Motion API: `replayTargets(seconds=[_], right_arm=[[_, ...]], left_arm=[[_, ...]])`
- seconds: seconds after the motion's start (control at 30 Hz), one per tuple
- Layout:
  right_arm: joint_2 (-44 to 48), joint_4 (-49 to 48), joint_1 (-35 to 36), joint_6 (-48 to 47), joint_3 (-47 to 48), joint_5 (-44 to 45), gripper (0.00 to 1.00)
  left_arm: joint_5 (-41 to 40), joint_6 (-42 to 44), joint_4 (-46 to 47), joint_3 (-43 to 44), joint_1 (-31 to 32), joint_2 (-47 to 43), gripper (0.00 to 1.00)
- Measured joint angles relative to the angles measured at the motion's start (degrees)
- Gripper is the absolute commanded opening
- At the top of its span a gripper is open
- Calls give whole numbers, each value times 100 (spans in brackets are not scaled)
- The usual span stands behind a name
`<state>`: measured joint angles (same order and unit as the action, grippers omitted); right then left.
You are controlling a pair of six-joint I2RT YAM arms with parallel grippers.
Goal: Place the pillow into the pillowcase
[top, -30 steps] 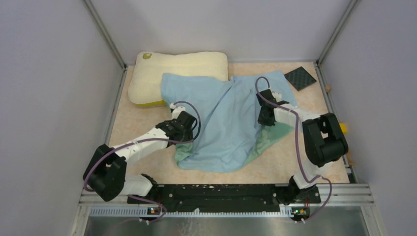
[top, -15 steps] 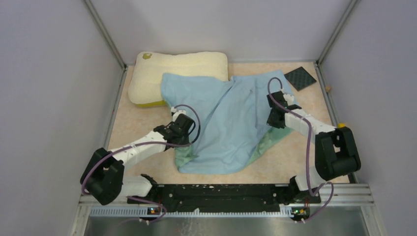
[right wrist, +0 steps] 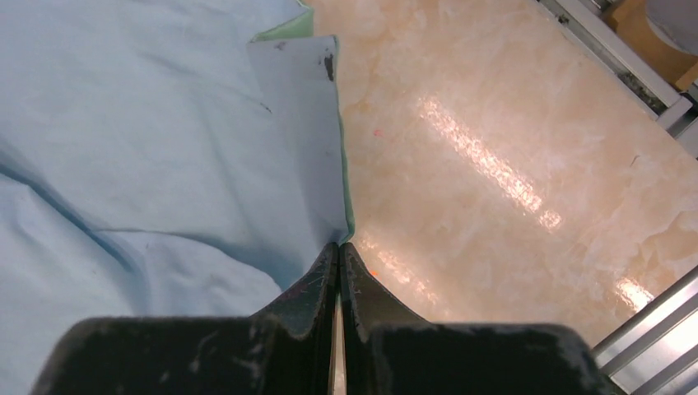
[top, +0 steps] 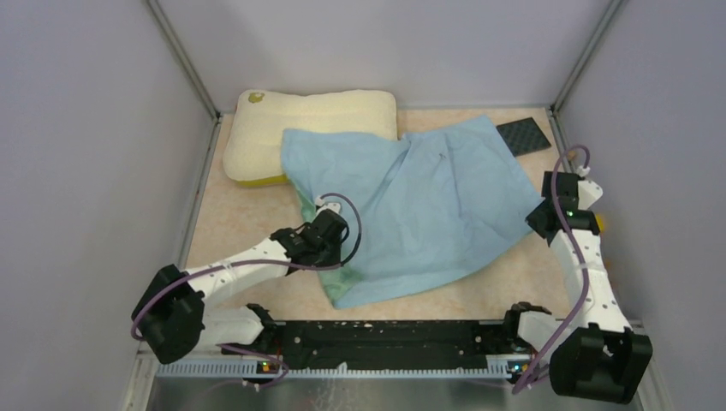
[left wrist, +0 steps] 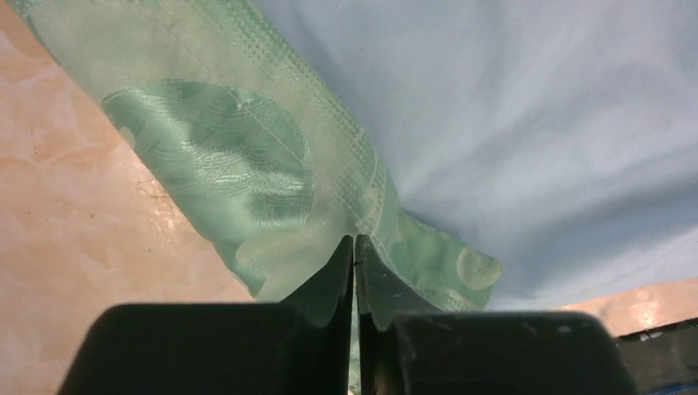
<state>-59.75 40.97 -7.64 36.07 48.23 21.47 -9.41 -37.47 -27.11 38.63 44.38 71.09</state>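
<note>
Two arms: they reach from the near edge onto a pale, marbled table [top: 244, 227], one at each side of the cloth.
Pillow: the cream-white pillow [top: 325, 111] lies flat at the far left of the table, long side along the back wall, with a yellow band [top: 261, 181] showing on its near edge.
Writing: the pillow's far left corner carries a small olive patch [top: 254, 98], too small to read.
Pillowcase: the light-blue pillowcase [top: 419, 205] is spread across the middle of the table, its far left corner lying over the pillow's near right part. The shiny green patterned reverse [left wrist: 222, 164] is turned out along its near left edge.
Left gripper: the left gripper [left wrist: 354, 247] has its fingers pressed together, pinching that green edge.
Right gripper: the right gripper [right wrist: 339, 251] has its fingers together on the pillowcase's right edge, beside bare table.
Smudge: a small dark smudge [right wrist: 328, 64] marks a folded blue flap near that edge; it is not legible as lettering.
Black mat: a textured black mat [top: 524, 134] lies at the far right corner, just beside the pillowcase.
</note>
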Motion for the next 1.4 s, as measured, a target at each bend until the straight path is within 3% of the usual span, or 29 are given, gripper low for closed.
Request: replayTargets(seconds=[0.03, 0.07, 0.1, 0.2, 0.23, 0.4, 0.67, 0.83, 0.97, 1.13, 1.23, 1.4], right_arm=[[122, 61, 0, 9, -68, -42, 15], [245, 186, 0, 28, -111, -103, 35], [317, 291, 0, 55, -111, -146, 46], [520, 433, 0, 109, -98, -356, 58], [579, 470, 2, 125, -76, -426, 62], [623, 737, 487, 138, 393, -439, 65], [291, 741, 1823, 195, 994, -214, 69], [-280, 404, 2881, 275, 949, -192, 70], [-931, -162, 3528, 350, 629, -376, 70], [-1628, -872, 3764, 361, 131, -680, 71], [-1899, -1099, 3764, 358, -55, -710, 72], [-2046, -1316, 3694, 328, -68, -656, 72]], left_arm=[[-4, -22, -48, 7, 9, -66, 16], [-42, -39, -133, 31, 9, -160, 24], [-79, -42, -216, 70, 9, -240, 35], [-369, -79, -560, 380, 7, -516, 65], [-455, -68, -619, 511, 4, -592, 68], [-710, 87, -599, 929, 2, -588, 70], [-647, 116, -623, 975, 315, 540, 80], [-586, -70, -621, 739, 772, 708, 74], [-603, -341, -573, 564, 944, 938, 53], [-748, -796, -640, 195, 957, 846, 18], [-966, -1121, -914, 122, 957, 446, 15], [-1482, -1906, -1646, 90, 953, -520, 22]])
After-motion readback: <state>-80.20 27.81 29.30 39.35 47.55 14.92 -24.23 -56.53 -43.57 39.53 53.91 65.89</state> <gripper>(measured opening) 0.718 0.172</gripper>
